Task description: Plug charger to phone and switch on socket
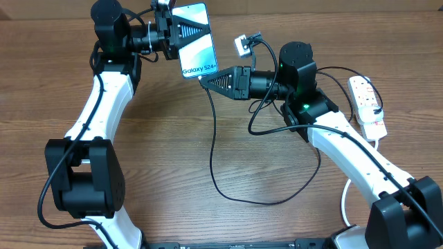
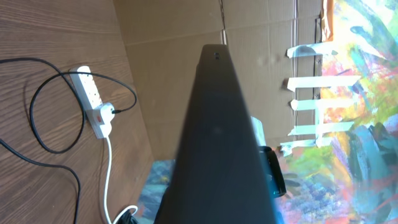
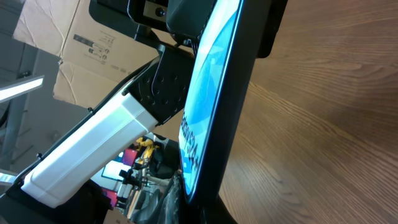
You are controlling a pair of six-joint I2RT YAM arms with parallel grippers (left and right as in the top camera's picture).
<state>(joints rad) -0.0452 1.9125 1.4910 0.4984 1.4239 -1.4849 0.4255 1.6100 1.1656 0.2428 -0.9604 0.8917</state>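
1. Left hand (image 1: 174, 31) is clamped on the phone (image 1: 196, 38), holding it above the counter (image 1: 173, 173) with the lit screen facing up. Right hand (image 1: 208, 78), at the phone's lower edge, is closed on the charger (image 1: 214, 152) near its connector. The slack cable loops below the phone.
2. Left wrist view: the phone's dark edge fills the middle, and the socket (image 2: 93, 102) lies well apart from it, black plug in.
3. Right wrist view: the phone shows edge-on, close. It looks rigid, slick and breakable, so hold its side edges. The cable is limp, so grip it at the stiff connector.

Lit phone (image 1: 197, 38) raised, black charger (image 1: 212, 149) looping, white socket (image 1: 367, 100) at right
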